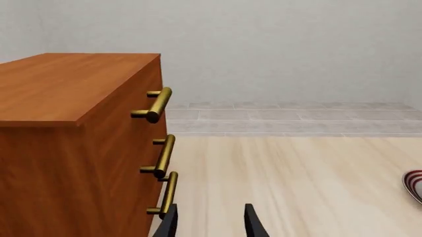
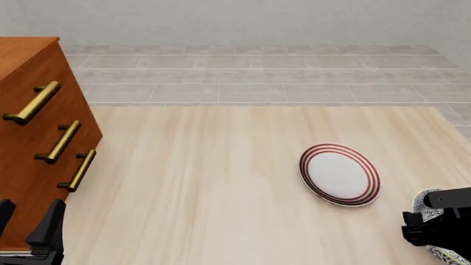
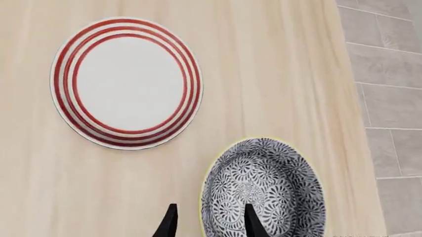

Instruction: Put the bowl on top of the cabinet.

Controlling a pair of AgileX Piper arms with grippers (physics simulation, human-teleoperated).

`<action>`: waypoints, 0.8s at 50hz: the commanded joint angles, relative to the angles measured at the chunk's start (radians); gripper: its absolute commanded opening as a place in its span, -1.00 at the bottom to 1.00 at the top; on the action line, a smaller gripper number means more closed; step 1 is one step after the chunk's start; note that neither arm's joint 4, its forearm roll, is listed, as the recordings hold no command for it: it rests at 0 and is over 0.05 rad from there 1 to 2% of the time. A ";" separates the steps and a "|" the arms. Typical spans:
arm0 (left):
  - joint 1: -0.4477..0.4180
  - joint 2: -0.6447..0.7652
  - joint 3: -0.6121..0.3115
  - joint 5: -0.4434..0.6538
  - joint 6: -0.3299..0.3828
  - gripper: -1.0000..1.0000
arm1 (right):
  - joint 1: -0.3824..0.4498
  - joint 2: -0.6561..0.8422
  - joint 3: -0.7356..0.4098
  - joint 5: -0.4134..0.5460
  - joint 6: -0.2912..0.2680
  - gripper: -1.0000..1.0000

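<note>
The bowl (image 3: 264, 190), deep and covered in a black-and-white floral pattern, sits on the table near its right edge, beside the plate. My right gripper (image 3: 209, 223) is open over the bowl's rim, with one finger outside the bowl and the other over its inside. In the front view the right gripper (image 2: 431, 226) hides most of the bowl (image 2: 425, 203). The reddish-brown cabinet (image 2: 30, 83) with three brass handles stands at the table's left. My left gripper (image 1: 209, 224) is open and holds nothing, close to the cabinet (image 1: 66, 84) by its lowest handle; in the front view it (image 2: 26, 221) is at the bottom left.
A flat white plate (image 2: 340, 174) with red rings lies right of the table's centre, just left of the bowl; it also shows in the right wrist view (image 3: 126, 83). The table's right edge (image 3: 359, 148) runs close beside the bowl. A tiled floor lies beyond the table.
</note>
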 commanded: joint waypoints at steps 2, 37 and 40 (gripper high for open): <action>-0.001 -0.002 0.000 0.002 0.001 1.00 | -0.020 0.052 0.020 -0.041 -0.008 1.00; 0.000 -0.002 0.000 0.002 0.001 1.00 | -0.055 0.149 0.043 -0.103 -0.022 1.00; -0.001 -0.003 0.000 0.002 0.001 1.00 | -0.059 0.157 0.047 -0.107 -0.024 1.00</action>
